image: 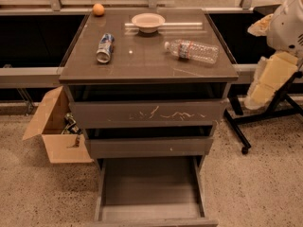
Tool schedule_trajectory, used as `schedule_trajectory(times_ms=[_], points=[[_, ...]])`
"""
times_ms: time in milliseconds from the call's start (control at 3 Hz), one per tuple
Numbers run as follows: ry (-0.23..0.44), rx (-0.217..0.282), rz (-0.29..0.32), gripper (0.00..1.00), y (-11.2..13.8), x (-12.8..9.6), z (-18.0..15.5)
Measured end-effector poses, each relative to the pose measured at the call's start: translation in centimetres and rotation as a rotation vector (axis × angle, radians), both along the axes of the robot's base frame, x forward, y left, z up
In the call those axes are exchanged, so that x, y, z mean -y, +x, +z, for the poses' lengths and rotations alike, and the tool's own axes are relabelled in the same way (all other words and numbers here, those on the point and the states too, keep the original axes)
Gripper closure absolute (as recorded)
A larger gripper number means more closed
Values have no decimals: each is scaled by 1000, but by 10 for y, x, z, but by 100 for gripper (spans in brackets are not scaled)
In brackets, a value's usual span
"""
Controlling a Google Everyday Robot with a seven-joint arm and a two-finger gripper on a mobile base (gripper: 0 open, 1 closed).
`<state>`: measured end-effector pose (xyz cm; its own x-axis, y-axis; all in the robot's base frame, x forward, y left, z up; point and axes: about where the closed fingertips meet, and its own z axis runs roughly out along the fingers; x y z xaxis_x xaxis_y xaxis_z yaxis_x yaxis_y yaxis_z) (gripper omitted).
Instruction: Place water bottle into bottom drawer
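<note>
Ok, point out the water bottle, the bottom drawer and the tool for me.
water bottle (191, 51): camera view, middle of its clear body.
bottom drawer (149, 186): camera view, bare floor of the open tray.
tool (283, 27): camera view, white housing at the far right edge.

The water bottle (191, 51) is found lying on its side on the right part of the desk (142, 67). A can (105, 47) is laid on the left part, and a bowl (148, 21) is set at rear centre. A round fruit (98, 9) is noted at the rear left corner. The top drawer (147, 113) and middle drawer (149, 146) are ranged below, with the bottom drawer (151, 193) pulled out at lower centre. A box (57, 129) is placed on the floor, lower left. The tool (271, 77) is held at the right edge, apart from the desk.
</note>
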<state>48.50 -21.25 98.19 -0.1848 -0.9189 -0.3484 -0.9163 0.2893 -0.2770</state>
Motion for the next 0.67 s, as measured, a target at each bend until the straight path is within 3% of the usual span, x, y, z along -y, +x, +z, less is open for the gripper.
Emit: schedule_trajectory(times_ms=[333, 667], points=[[156, 50, 20, 0, 76, -2, -6], [242, 90, 17, 0, 128, -6, -12]])
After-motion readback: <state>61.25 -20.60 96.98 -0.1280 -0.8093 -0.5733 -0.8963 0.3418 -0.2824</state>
